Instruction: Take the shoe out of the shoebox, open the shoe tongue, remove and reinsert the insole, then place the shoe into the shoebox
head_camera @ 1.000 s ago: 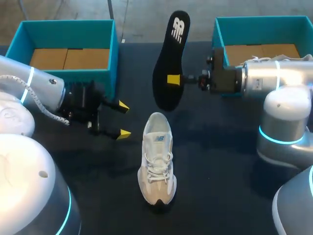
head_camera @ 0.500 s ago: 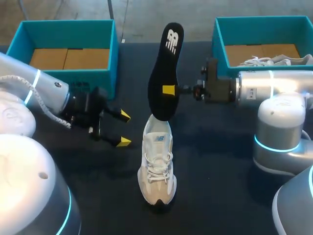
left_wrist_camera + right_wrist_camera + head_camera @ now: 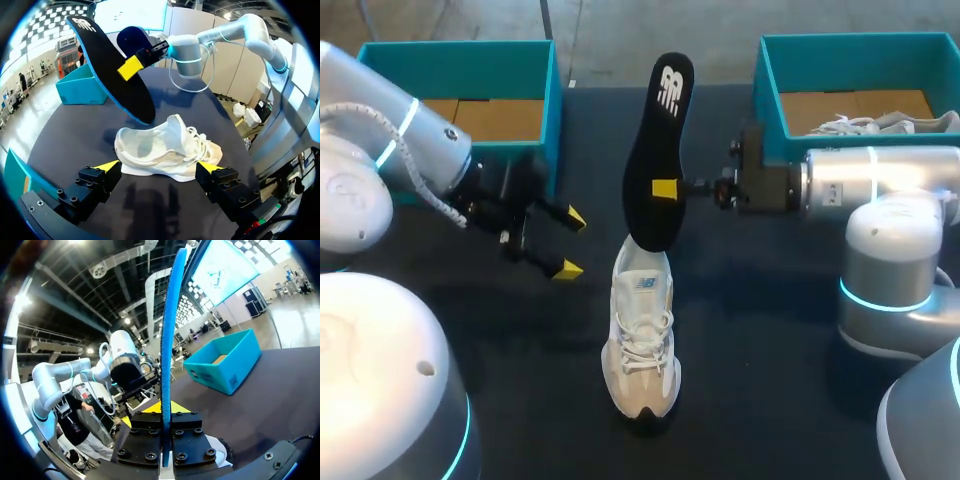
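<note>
One insole (image 3: pixel 658 120) is hanging clamped in our right hand (image 3: pixel 665 188), lower end just over the heel of the shoe (image 3: pixel 642 330) on the tabletop (image 3: pixel 770 360). Our left hand (image 3: pixel 568 243) is hovering released beside it. We are judging reinsertion underway: next, feeding the insole into the opening.

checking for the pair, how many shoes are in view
2. One shoe stands on the table, below the held insole; the second shoe lies in the right teal box, partly hidden.
</note>
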{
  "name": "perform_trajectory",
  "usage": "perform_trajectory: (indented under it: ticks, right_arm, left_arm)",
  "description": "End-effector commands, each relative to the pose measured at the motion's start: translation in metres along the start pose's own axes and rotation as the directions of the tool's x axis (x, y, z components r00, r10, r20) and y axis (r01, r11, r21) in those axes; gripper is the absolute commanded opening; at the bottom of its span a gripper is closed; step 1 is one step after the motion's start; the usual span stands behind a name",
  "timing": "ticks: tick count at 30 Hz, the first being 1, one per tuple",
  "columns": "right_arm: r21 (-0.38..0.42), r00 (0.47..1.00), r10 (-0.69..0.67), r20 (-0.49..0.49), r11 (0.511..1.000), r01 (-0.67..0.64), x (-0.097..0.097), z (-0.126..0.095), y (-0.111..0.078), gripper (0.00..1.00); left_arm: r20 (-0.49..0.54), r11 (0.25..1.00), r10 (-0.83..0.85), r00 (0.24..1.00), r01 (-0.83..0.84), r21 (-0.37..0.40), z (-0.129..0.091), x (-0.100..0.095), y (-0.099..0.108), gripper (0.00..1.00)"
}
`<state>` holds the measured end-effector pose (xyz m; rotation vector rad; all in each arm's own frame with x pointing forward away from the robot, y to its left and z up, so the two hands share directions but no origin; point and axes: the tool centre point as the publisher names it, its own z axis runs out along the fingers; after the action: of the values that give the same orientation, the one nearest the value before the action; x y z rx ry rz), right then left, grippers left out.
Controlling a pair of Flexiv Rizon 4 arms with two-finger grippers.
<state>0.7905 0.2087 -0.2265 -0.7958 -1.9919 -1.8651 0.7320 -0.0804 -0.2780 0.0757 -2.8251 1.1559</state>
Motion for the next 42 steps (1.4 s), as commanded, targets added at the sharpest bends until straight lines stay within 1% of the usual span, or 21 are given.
perform_trajectory:
  ticks: [1,5,11,15,23,29,32,38,42]
  right_arm:
    - [-0.008,1.0,-0.01,0.003,1.0,0.01,-0.009,0.01,-0.015,0.0]
    - [-0.002,1.0,-0.021,0.011,1.0,0.021,-0.017,0.011,-0.029,0.0]
    - [-0.027,0.999,-0.044,-0.001,0.999,0.044,-0.023,0.014,-0.038,0.0]
    - [-0.001,0.997,-0.076,0.011,0.997,0.076,-0.024,0.019,-0.04,0.0]
    - [-0.001,0.997,-0.076,0.011,0.997,0.076,-0.024,0.019,-0.04,0.0]
    - [-0.001,0.997,-0.076,0.011,0.997,0.076,-0.024,0.019,-0.04,0.0]
    - [-0.022,0.994,-0.109,0.003,0.994,0.109,-0.026,0.02,-0.043,0.0]
    - [-0.014,0.991,-0.131,0.002,0.991,0.131,-0.031,0.021,-0.046,0.0]
    - [0.002,0.992,-0.127,0.0,0.992,0.127,-0.036,0.022,-0.052,0.0]
  left_arm:
    - [-0.001,1.0,-0.001,1.0,0.001,-0.027,-0.005,-0.004,-0.007,1.0]
    - [0.0,0.999,0.0,1.0,0.0,-0.047,-0.007,-0.006,-0.01,1.0]
    - [0.003,0.999,-0.009,1.0,0.009,-0.053,-0.006,-0.005,-0.012,1.0]
    - [-0.005,0.998,-0.017,1.0,0.017,-0.057,-0.005,-0.002,-0.011,1.0]
    - [-0.011,0.998,-0.024,1.0,0.023,-0.065,-0.004,0.0,-0.01,1.0]
    - [0.009,0.997,-0.034,0.999,0.034,-0.065,0.0,-0.003,-0.009,1.0]
    - [0.012,0.997,-0.036,0.999,0.037,-0.066,0.001,-0.001,-0.009,1.0]
    - [0.012,0.996,-0.04,0.999,0.041,-0.079,-0.002,0.001,-0.007,1.0]
    - [0.022,0.996,-0.041,0.999,0.043,-0.083,-0.003,0.001,-0.005,1.0]
